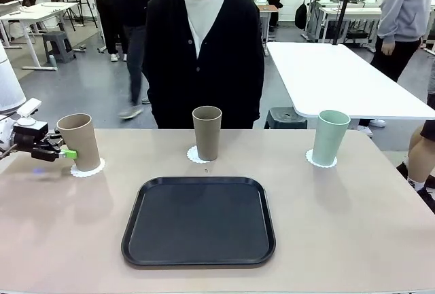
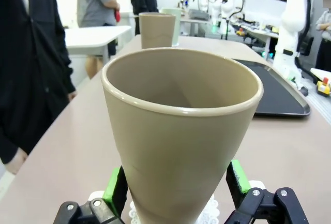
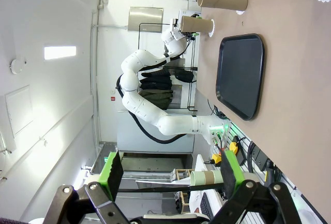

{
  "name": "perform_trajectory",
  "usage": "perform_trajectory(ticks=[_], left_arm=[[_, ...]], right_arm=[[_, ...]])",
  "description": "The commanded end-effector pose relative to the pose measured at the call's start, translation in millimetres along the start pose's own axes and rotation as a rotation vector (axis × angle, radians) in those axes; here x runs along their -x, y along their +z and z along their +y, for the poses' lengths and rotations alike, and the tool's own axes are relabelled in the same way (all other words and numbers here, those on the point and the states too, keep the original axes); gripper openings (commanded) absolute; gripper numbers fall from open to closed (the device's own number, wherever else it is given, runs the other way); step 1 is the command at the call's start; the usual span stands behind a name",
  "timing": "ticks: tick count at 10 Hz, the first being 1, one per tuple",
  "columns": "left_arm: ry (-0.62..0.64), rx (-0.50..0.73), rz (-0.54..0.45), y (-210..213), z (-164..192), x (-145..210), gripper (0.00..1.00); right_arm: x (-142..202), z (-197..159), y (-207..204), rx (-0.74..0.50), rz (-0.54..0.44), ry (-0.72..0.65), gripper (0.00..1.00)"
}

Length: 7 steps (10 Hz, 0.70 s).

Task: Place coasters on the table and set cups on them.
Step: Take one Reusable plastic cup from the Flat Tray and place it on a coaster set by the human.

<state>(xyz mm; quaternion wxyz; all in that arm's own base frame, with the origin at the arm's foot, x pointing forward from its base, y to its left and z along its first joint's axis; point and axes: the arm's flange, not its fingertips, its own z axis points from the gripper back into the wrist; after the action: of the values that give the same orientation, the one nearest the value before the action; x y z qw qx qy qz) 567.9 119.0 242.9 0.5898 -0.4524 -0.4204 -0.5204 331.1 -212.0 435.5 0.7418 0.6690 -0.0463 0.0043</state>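
**Left gripper** (image 1: 68, 153): reaches in from 9 o'clock, low at table (image 1: 380, 240) level. Straddles the base of the left tan cup (image 1: 80, 141), one green pad (image 2: 115, 187) on each side in the left wrist view. Sits so close to the cup wall that pressing or just clear cannot be told.

**Right gripper** (image 3: 168, 169): spread wide, nothing between the pads, well away from the cups.

**Cups, read from the black tray** (image 1: 199, 221) **as dial centre:**
- Left tan cup: at 10 o'clock, upright, mouth up, on a white scalloped coaster (image 1: 88, 169); coaster edge visible at the cup's 6 o'clock.
- Middle tan cup (image 1: 206, 132): at 12 o'clock, upright on its coaster (image 1: 194, 155), just beyond the tray's far rim.
- Mint green cup (image 1: 330, 136): at 2 o'clock, upright on its coaster (image 1: 314, 161).

**Tray:** lies flat near the table's near edge, apart from all three cups.

**Person** (image 1: 204, 49): stands at 12 o'clock behind the far edge, in a dark cardigan, directly behind the middle cup.
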Motion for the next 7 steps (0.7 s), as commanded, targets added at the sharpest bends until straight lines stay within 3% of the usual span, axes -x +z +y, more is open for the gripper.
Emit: perform_trajectory(ticks=[1,7], left_arm=[[-0.003,0.035,0.078,2,3,-4,1.0],[-0.027,0.038,0.103,18,9,-6,1.0]], right_arm=[[1,1,0,-0.011,0.004,0.01,1.0],[1,1,0,-0.011,0.004,0.01,1.0]])
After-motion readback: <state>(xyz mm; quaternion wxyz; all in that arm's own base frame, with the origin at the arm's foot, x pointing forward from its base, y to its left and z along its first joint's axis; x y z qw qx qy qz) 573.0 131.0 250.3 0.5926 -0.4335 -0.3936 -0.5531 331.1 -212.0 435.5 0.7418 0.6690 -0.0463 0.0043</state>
